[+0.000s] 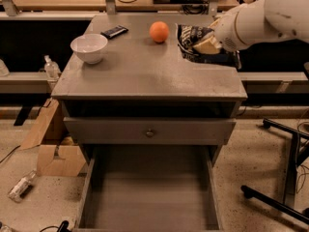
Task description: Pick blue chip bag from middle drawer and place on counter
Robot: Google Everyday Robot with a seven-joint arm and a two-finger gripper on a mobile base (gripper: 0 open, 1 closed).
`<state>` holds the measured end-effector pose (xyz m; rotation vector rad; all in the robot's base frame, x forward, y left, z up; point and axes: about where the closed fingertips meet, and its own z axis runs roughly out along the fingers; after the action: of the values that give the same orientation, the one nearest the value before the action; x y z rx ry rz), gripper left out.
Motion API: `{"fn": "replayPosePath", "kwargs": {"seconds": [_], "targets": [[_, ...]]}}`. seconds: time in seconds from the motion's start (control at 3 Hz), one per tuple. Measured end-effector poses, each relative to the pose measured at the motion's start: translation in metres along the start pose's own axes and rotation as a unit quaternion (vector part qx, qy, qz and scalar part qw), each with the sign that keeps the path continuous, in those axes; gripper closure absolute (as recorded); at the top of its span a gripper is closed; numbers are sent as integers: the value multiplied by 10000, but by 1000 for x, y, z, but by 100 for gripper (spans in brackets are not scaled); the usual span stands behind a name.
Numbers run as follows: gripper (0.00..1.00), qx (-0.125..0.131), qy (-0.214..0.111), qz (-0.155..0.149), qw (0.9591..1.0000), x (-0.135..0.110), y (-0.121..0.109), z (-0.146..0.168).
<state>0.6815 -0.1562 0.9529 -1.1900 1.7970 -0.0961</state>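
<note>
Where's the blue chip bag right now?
Camera view, upper right: the blue chip bag is in the gripper at the counter's back right, beside the orange.

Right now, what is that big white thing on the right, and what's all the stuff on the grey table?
That big white thing is a robot's arm. At its end is a pincer, two fingers that squeeze things like tongs. The one picture is taken from in front of the cabinet, looking down at it.

The pincer is at the back right of the counter, squeezing a crinkly blue chip bag. I cannot tell whether the bag touches the counter yet.

Also on the counter are a white bowl on the left, a flat black wrapper behind it, and an orange just left of the bag.

Down below, the middle drawer is pulled open towards us.
</note>
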Motion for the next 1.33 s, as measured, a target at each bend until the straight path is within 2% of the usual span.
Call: {"fn": "replayPosePath", "kwargs": {"seconds": [0.33,0.67,1.33], "targets": [[100,348,-407,167,9984,22,-20,41],[84,414,-444,191,9980,26,-22,49],[36,365,-443,175,9982,23,-18,51]]}}
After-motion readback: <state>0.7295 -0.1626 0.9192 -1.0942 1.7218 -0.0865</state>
